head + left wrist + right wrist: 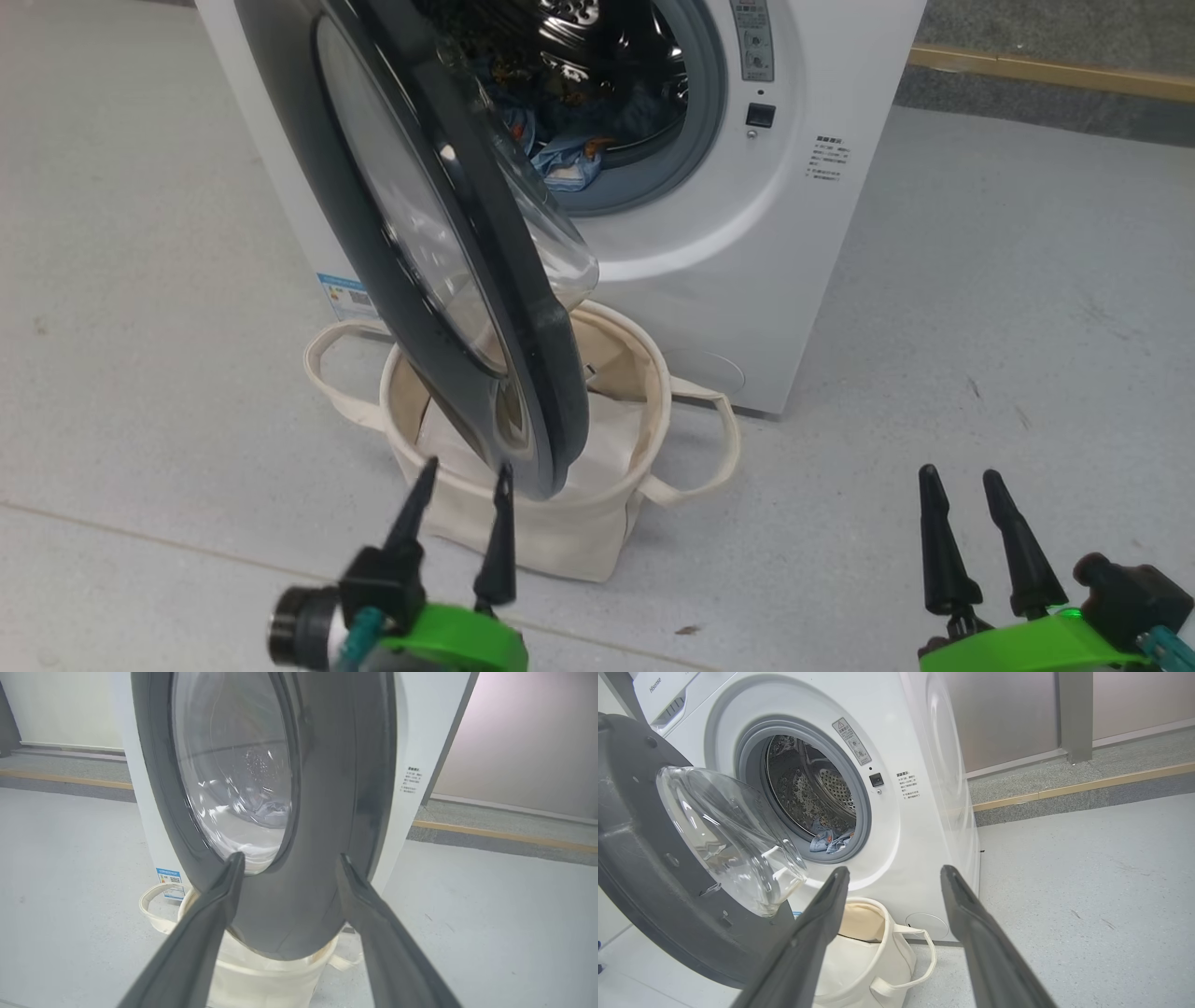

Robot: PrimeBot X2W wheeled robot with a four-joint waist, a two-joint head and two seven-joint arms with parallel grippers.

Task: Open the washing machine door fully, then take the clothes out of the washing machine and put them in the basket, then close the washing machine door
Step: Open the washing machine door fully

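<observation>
Left gripper (469,464) spread wide, holding nothing, fingertips just before the lower rim of the washing machine door (546,355); contact cannot be told. Right gripper (960,472) likewise wide and empty, low over bare floor, well apart from the machine. Washing machine (822,233) stands on the floor. Door swung partway out, edge-on, hanging above the basket (560,541), which sits against the machine's base. Clothes (565,159) lie at the drum's mouth.
</observation>
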